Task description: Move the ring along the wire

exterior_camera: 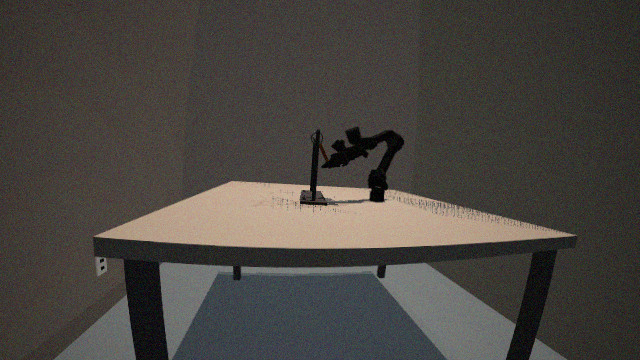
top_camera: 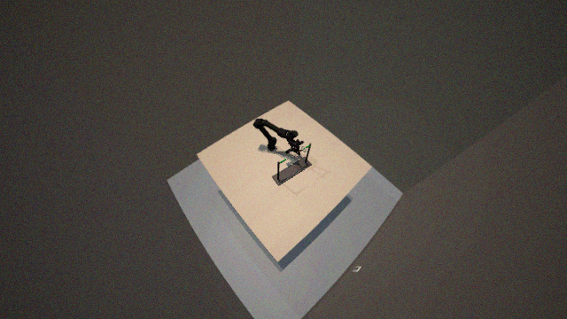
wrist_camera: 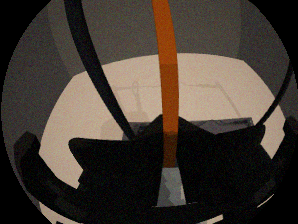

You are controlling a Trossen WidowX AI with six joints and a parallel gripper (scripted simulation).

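My gripper [exterior_camera: 326, 164] [wrist_camera: 166, 119] is shut on the orange handle [exterior_camera: 324, 151] [wrist_camera: 169, 90], which rises tilted from the fingertips. In the exterior view the dark ring [exterior_camera: 322, 137] shows around the top of the near post, seen end on; where the wire passes in it is too small to tell. In the top view the gripper is close to the far right post [top_camera: 307, 155], by its green part [top_camera: 308, 146]. The other green part [top_camera: 283, 161] is by the near left post [top_camera: 278, 172]. The ring and thin grey wire are too faint there to place exactly.
Both posts stand on a dark base plate [top_camera: 290, 173] [exterior_camera: 313, 202] on the pale table [top_camera: 275, 221] [exterior_camera: 310, 227]. In the wrist view, one post [wrist_camera: 90, 55] rises left of the handle and the other [wrist_camera: 278, 97] at the right edge.
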